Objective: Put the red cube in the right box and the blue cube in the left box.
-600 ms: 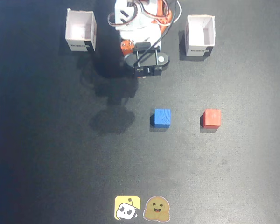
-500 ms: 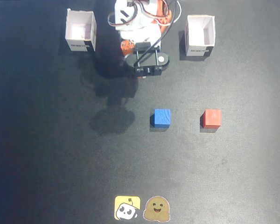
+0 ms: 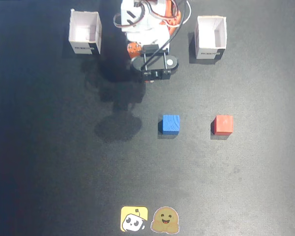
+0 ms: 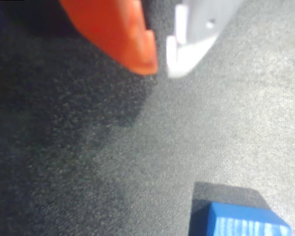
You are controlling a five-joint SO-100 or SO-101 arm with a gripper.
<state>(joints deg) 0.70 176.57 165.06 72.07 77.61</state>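
Gripper (image 4: 161,63) up near arm base in fixed view, empty; orange and white tips nearly together in wrist view, slim gap only. Blue cube (image 3: 170,124) on mat, apart from tips, low in wrist view. Red cube (image 3: 222,125) off to its right in fixed view; white boxes (image 3: 85,32) and (image 3: 211,37) flanking base, both empty. Probable step: reach for blue cube. Advice: spread tips wide first, centre over cube, square to faces, descend straight.

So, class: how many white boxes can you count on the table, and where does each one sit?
2. In the fixed view, one box sits at top left and the other at top right; none seems hidden.
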